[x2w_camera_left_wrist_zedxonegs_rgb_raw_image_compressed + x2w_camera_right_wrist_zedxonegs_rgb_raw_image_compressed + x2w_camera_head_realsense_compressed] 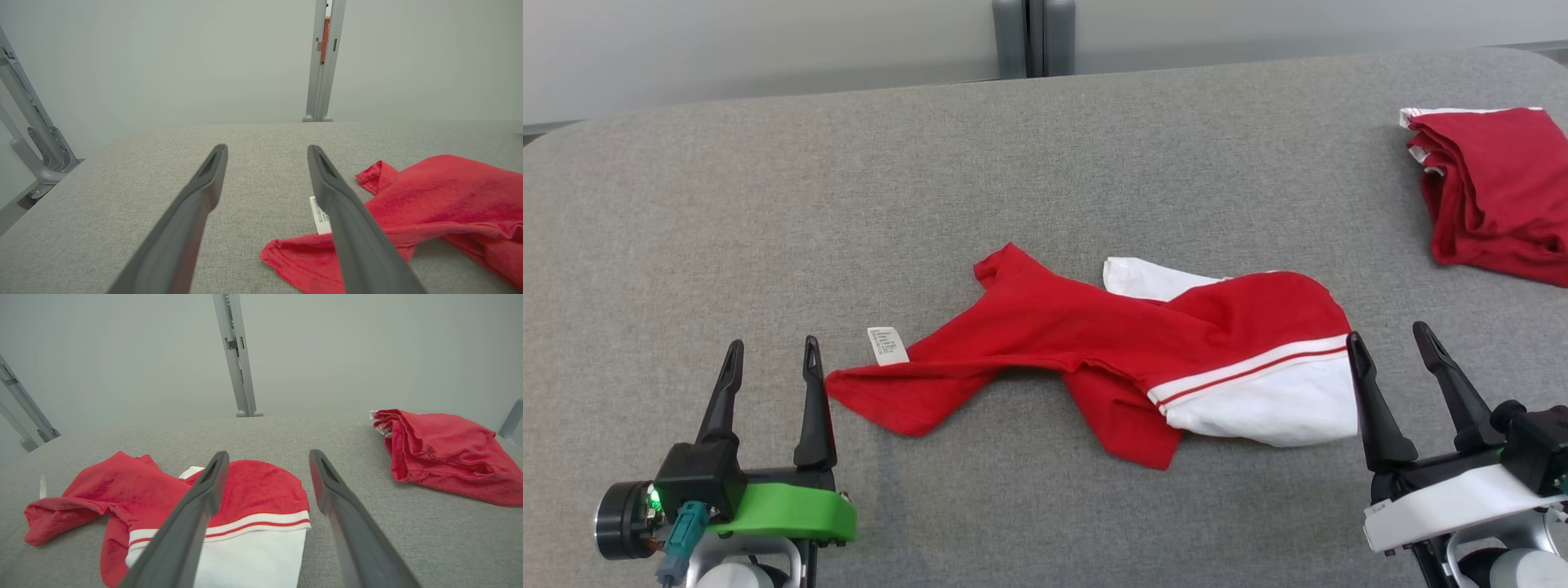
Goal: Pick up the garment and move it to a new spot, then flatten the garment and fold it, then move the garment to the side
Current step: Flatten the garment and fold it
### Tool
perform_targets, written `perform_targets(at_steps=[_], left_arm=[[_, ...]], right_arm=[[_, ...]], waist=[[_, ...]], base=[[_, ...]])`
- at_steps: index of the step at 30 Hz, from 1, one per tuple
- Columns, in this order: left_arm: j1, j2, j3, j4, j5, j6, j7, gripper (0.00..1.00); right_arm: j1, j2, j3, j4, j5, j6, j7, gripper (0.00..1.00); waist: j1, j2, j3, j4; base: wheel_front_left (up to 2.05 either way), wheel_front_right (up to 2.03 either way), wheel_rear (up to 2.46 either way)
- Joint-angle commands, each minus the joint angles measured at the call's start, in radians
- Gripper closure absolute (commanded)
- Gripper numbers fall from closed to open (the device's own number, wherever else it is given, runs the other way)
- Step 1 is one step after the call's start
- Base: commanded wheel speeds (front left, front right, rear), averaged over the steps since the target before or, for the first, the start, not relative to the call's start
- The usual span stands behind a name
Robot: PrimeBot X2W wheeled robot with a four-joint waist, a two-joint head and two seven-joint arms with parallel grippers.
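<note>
The red-and-white garment [1054, 327] lies crumpled on the grey worktop [1013, 163], its red corner just beside the left fingers [814, 408] and its white hem just beside the right fingers [1372, 408], both pairs spread apart and holding nothing.

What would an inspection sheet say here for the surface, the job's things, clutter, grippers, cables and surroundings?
Surface: grey fabric-covered table, rounded far corners.
Job's things: red and white garment lies crumpled and unfolded mid-table, with its care label showing at the left end.
Clutter: second red garment, loosely folded, at the far right.
Grippers: left gripper is open and empty beside the garment's left end. The right gripper is open and empty at its right end.
Cables: short lead with a teal plug at the left wrist.
Surroundings: pale wall and a grey metal post behind the table.
</note>
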Motion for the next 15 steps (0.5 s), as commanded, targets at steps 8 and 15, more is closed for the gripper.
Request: perform_targets(at_steps=[8,15], left_arm=[[0.01,0.013,-0.002,-0.016,-0.007,0.01,-0.006,0.0],[-0.005,0.017,-0.005,-0.03,-0.005,0.016,-0.008,0.0]], right_arm=[[0.011,-0.003,-0.002,-0.01,0.003,-0.002,0.005,0.0],[0.035,0.008,-0.006,0.03,0.016,-0.002,0.006,0.0]], waist=[[0.0,0.0,0.0,0.003],[0.0,0.0,0.014,-0.001]], base=[[0.0,0.0,0.0],[0.0,0.0,0.0]])
